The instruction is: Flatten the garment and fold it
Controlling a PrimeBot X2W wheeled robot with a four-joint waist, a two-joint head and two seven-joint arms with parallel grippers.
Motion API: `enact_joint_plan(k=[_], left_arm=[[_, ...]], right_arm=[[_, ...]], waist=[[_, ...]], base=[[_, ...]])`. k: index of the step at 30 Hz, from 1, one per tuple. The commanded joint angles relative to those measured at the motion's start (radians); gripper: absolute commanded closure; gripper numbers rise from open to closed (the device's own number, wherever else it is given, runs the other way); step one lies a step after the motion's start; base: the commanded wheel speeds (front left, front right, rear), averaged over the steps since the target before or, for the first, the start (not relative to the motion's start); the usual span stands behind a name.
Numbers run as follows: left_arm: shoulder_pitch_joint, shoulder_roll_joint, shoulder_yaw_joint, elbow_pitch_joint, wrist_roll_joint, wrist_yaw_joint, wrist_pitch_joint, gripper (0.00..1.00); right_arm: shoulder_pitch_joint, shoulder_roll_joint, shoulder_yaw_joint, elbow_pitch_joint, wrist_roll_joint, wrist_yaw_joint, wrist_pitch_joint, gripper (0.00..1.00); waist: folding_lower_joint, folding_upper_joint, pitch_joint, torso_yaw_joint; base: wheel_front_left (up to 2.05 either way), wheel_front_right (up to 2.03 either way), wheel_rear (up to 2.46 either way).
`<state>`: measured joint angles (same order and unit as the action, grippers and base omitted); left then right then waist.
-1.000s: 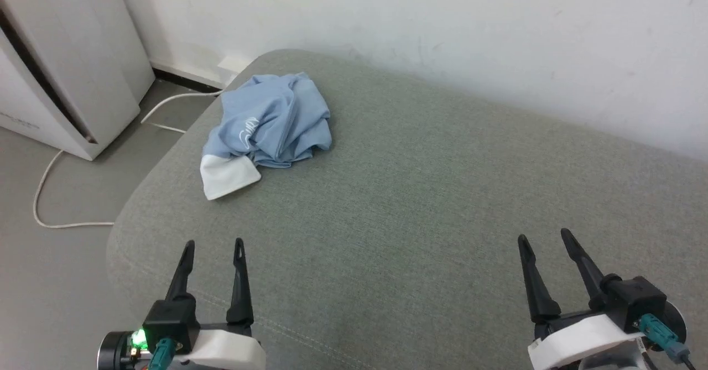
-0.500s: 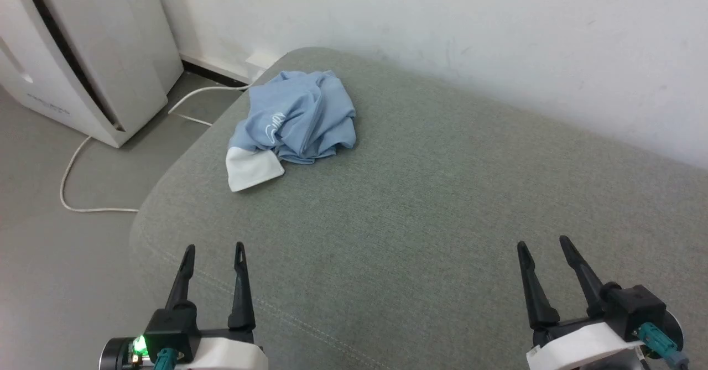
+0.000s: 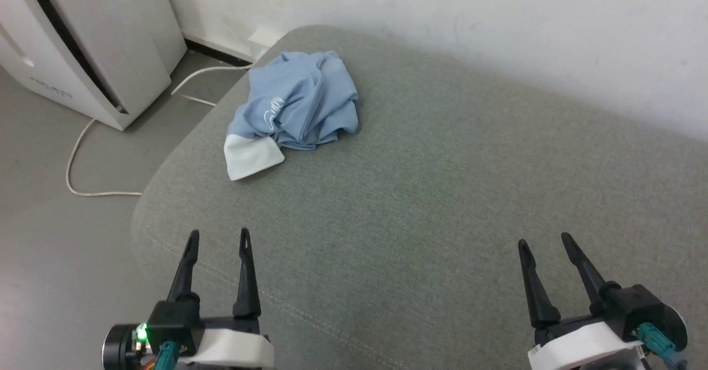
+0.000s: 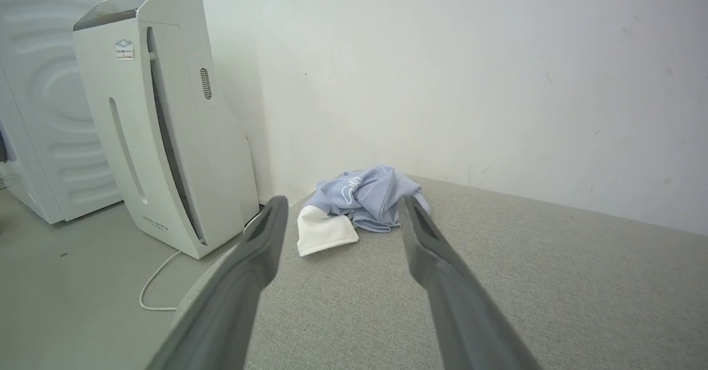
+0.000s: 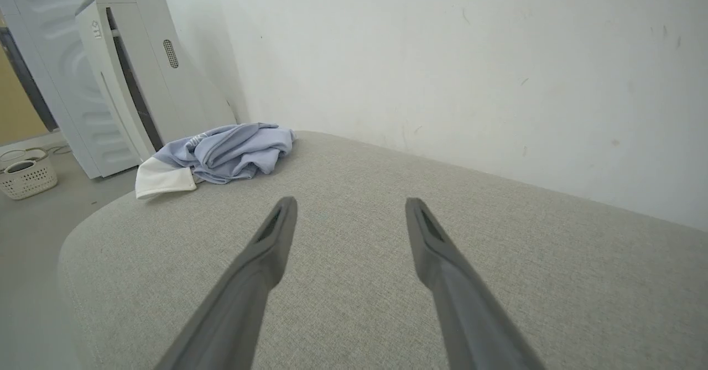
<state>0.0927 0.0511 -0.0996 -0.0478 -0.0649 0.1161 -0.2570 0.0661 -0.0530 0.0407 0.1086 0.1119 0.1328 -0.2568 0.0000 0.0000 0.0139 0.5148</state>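
The garment (image 3: 298, 107) is a crumpled light blue polo shirt lying in a heap near the far left corner of the grey cushioned surface (image 3: 442, 193). Its white sleeve end sticks out toward me and a white outline logo faces up. In the left wrist view the garment (image 4: 368, 196) lies ahead between the fingers, well beyond their tips. In the right wrist view the garment (image 5: 227, 151) lies far off to the upper left. My left gripper (image 3: 217, 237) hovers open over the near left edge. My right gripper (image 3: 545, 241) hovers open at the near right. Both hold nothing.
A tall white appliance (image 3: 83, 43) stands on the floor to the left, with a white cable (image 3: 77, 160) trailing across the floor beside the cushion. A white wall (image 3: 442, 21) runs behind the cushion. A small white basket (image 5: 25, 173) sits on the floor.
The head camera has shifted, so the whole scene has slid right and the garment sits a little higher in view. Both grippers stay open and the garment lies as before.
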Motion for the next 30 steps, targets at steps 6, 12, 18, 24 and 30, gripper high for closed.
enact_joint_plan(k=[6,12,18,24,30], left_arm=[[-0.149,0.002,-0.004,0.074,-0.045,-0.075,-0.005,0.0],[-0.417,0.076,0.042,0.221,-0.125,-0.161,0.124,0.0],[-0.685,0.207,0.054,0.366,-0.185,-0.22,0.393,0.0],[-0.902,0.332,0.024,0.541,-0.291,-0.245,0.647,0.0],[-1.037,0.454,-0.027,0.62,-0.423,-0.246,0.824,0.0]], right_arm=[[-0.034,0.003,-0.012,-0.042,-0.067,-0.002,-0.005,0.0],[-0.078,0.002,-0.006,-0.096,-0.117,-0.002,-0.005,0.0],[-0.127,-0.011,0.011,-0.153,-0.135,-0.002,0.0,0.0],[-0.163,-0.027,0.032,-0.229,-0.141,-0.002,0.024,0.0],[-0.204,-0.021,0.035,-0.293,-0.139,-0.002,0.021,0.0]], waist=[[0.0,0.0,0.143,-0.039],[0.0,0.0,0.289,-0.111],[0.0,0.0,0.414,-0.192],[0.0,0.0,0.522,-0.257],[0.0,0.0,0.611,-0.32]], base=[[0.0,0.0,0.0],[0.0,0.0,0.0],[0.0,0.0,0.0],[0.0,0.0,0.0],[0.0,0.0,0.0]])
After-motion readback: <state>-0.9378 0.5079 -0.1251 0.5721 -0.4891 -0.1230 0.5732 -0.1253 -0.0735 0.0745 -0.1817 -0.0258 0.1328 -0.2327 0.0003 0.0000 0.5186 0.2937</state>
